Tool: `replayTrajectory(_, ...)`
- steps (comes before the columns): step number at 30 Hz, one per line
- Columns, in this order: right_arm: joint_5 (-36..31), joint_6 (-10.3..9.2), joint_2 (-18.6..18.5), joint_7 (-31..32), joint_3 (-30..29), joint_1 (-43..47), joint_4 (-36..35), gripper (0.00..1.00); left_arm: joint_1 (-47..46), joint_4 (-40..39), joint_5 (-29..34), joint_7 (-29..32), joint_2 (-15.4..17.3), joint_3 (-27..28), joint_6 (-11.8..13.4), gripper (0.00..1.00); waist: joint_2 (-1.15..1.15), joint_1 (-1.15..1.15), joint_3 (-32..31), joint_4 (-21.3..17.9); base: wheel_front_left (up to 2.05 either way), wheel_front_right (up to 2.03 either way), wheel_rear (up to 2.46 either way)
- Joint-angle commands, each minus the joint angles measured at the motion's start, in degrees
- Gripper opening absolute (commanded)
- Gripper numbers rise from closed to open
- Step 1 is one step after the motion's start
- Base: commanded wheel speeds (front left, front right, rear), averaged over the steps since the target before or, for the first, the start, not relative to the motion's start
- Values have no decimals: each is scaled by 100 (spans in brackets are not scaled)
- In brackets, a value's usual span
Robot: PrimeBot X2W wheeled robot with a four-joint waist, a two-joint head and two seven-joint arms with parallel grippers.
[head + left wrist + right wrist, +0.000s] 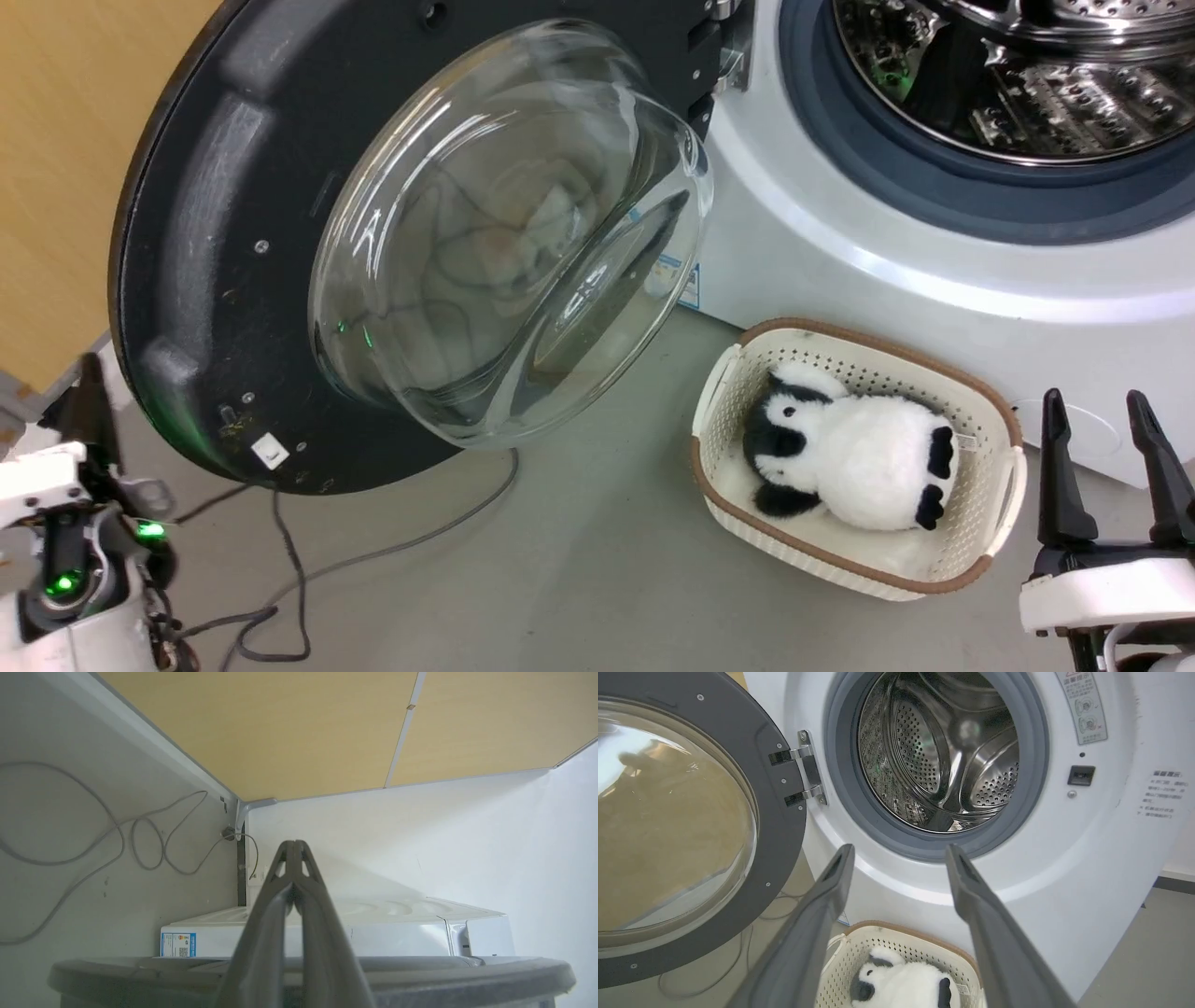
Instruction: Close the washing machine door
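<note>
The 1 washing machine door (224,233) stands swung wide open, hinged left of the 1 washing machine's (840,252) opening. Its free rim is just beside the left pincer (293,845), whose 2 fingers are pressed together. That arm is nearer, so the push likely runs rightward; the right pincer (1095,403), spread and empty, hangs by 1 basket (1006,415) holding 1 plush toy (859,457).
</note>
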Motion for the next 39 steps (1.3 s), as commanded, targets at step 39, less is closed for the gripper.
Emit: replayTrajectory(39,450,5,19,-338,-311,-267,161,100,2353,-3135,-1534,2622,-245,-4280,-187,0,0,-1,70,182,0,0,0)
